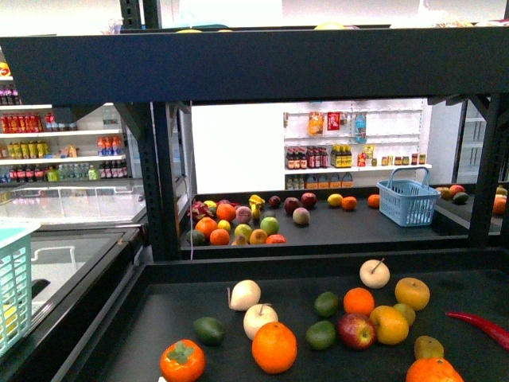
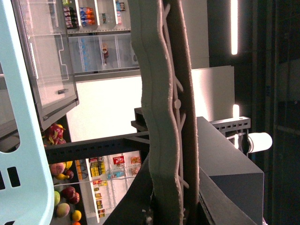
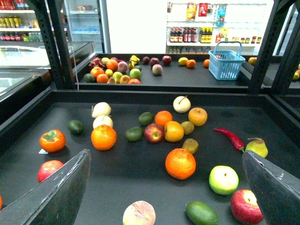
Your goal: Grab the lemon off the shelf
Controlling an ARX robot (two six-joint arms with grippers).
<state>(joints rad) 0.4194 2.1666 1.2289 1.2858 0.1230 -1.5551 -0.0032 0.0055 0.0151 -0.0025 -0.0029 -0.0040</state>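
The shelf point(image 1: 318, 264) is a black stand, and its near tier point(image 3: 140, 96) carries scattered fruit. A yellow oval fruit point(image 1: 390, 325), the likeliest lemon, lies right of centre beside a red apple point(image 1: 356, 331). In the right wrist view this fruit point(image 3: 174, 131) sits beyond an orange point(image 3: 180, 163). My right gripper point(image 3: 165, 157) hangs open over the tier's front part with nothing between its fingers point(image 3: 56, 192). In the left wrist view my left gripper point(image 2: 171, 140) is shut and empty, beside a black shelf beam point(image 2: 225, 159). Neither arm shows in the front view.
Oranges point(image 1: 274, 347), limes point(image 1: 320, 335), pale pears point(image 1: 260, 320), a yellow apple point(image 1: 412, 293) and a red chili point(image 1: 481, 326) share the tier. A blue basket point(image 1: 408, 201) stands on the back tier. A teal basket point(image 1: 14, 286) hangs at the left. Black uprights point(image 1: 165, 183) flank the opening.
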